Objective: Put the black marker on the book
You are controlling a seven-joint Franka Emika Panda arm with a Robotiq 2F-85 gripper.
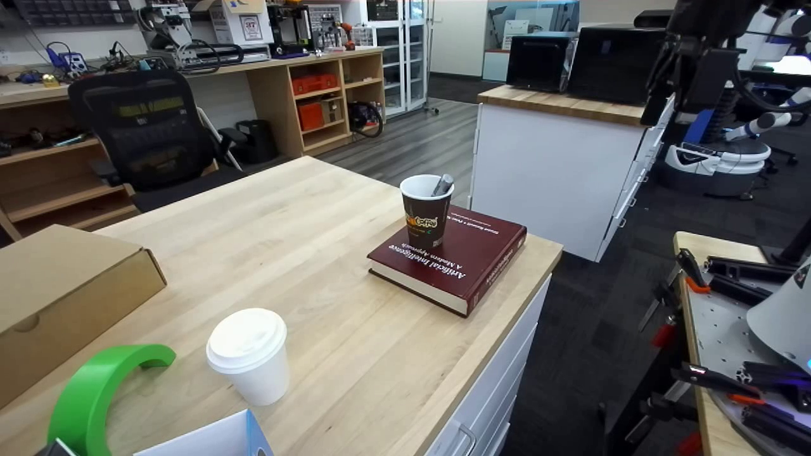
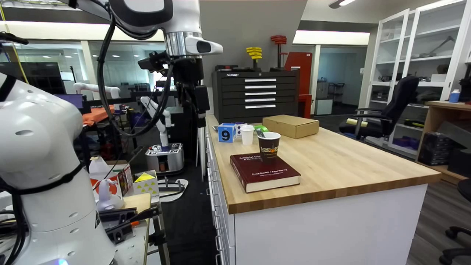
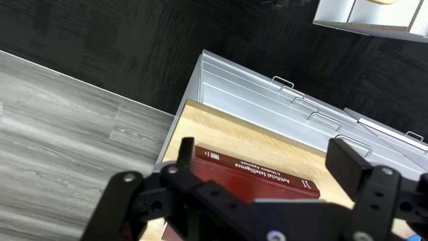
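Observation:
The black marker stands tilted inside the brown paper cup, with only its upper end showing above the rim. It also shows in an exterior view. The cup stands upright on the maroon book, which lies flat near the table edge. The book shows in both exterior views. My gripper is open and empty. In an exterior view the gripper hangs above and beside the table edge, apart from the cup. In the wrist view the book's spine shows between the fingers; cup and marker are hidden.
A white lidded cup, a green arch, a cardboard box and a blue number box stand farther along the table. Drawers with metal handles line the table's side.

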